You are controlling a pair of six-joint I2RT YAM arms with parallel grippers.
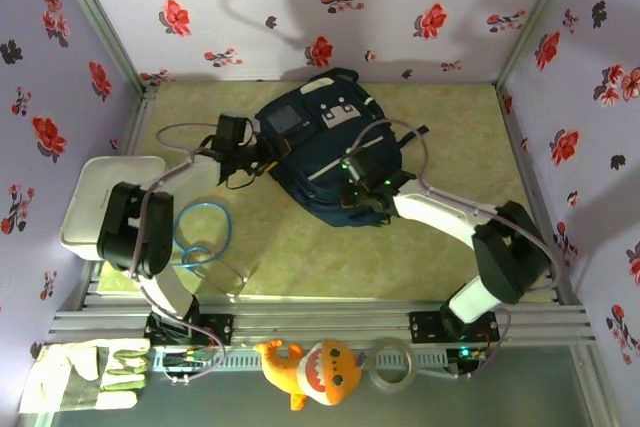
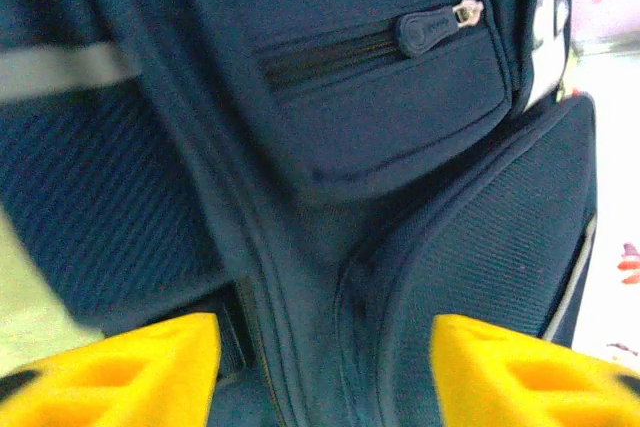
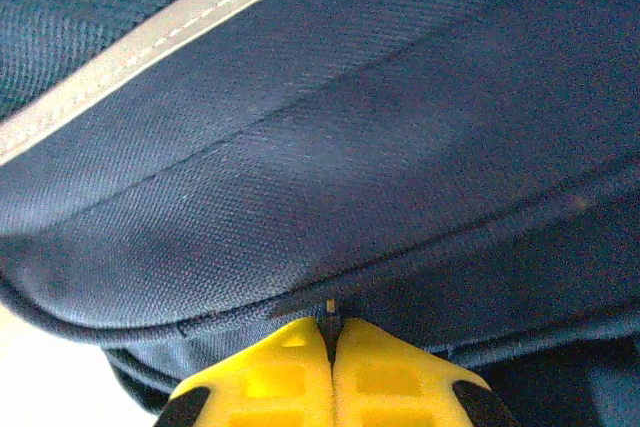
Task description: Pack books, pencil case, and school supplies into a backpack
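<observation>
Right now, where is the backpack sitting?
In the overhead view, the backpack lies on the table, centred toward the back wall, with the white tray off to its left.

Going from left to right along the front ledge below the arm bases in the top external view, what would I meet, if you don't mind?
work glove → orange shark plush toy → roll of tape

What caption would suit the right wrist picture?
Right gripper shut tight against a seam of the navy backpack, below its pale stripe.
</observation>
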